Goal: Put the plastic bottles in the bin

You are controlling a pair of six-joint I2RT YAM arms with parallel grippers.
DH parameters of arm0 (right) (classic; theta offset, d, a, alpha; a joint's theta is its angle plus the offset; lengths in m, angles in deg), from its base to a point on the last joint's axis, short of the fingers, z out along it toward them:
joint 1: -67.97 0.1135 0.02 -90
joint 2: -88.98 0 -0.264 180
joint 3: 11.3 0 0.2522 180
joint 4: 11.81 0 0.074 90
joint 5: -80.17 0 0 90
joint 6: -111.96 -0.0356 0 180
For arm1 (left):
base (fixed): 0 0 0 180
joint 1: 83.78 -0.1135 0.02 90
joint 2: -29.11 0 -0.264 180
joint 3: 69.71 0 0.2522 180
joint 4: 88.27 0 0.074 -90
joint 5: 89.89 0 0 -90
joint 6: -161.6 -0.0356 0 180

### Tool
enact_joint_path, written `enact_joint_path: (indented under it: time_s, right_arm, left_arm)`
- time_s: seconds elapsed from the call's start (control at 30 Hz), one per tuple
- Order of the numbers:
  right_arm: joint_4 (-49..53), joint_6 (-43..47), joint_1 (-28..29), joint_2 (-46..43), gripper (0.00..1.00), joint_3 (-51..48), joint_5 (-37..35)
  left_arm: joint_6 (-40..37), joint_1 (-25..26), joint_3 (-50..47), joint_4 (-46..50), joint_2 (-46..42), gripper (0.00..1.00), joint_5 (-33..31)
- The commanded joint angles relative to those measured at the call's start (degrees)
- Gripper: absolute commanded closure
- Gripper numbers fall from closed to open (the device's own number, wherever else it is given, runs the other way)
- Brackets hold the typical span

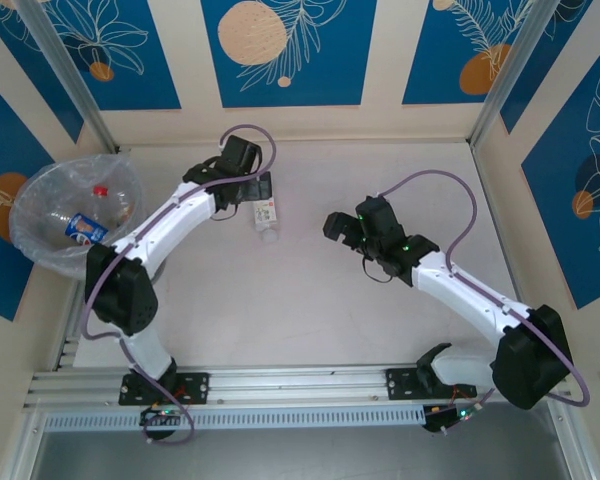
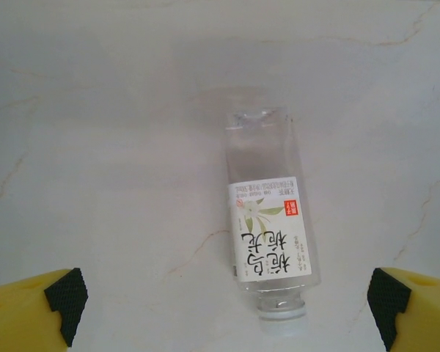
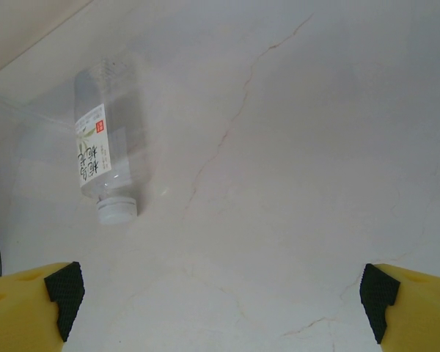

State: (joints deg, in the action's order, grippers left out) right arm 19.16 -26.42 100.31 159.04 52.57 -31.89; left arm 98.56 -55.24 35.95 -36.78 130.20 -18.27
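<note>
One clear plastic bottle [image 1: 267,218] with a white label and white cap lies flat on the table. My left gripper [image 1: 261,190] hovers open just behind it. In the left wrist view the bottle [image 2: 268,235] lies lengthwise between the spread fingers, cap toward the camera, and nothing touches it; the left gripper [image 2: 226,304] is open. My right gripper [image 1: 335,225] stands open to the right of the bottle. In the right wrist view the bottle [image 3: 103,158] lies far left of the open right gripper [image 3: 221,297]. The bin [image 1: 40,245] at the far left holds bottles, one with a red cap [image 1: 101,190], one with a blue label [image 1: 85,228].
Walls with blue panels close the table at the back and both sides. Metal posts [image 1: 65,75] stand at the back corners. The bin sits beside the left arm's elbow [image 1: 120,285]. An aluminium rail [image 1: 300,385] runs along the near edge.
</note>
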Motion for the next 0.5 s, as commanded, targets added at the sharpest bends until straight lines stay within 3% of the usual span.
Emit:
enact_joint_path:
  time_s: [0.0,0.47]
  right_arm:
    - [2.94,1.35,-0.63,-1.29,0.00,0.23,-0.42]
    - [6.38,0.17,-0.80,-2.30,0.01,0.73,0.77]
  left_arm:
    - [1.57,0.03,4.69,-0.32,4.68,0.01,4.05]
    - [2.21,-0.09,16.01,2.08,21.94,0.01,8.61]
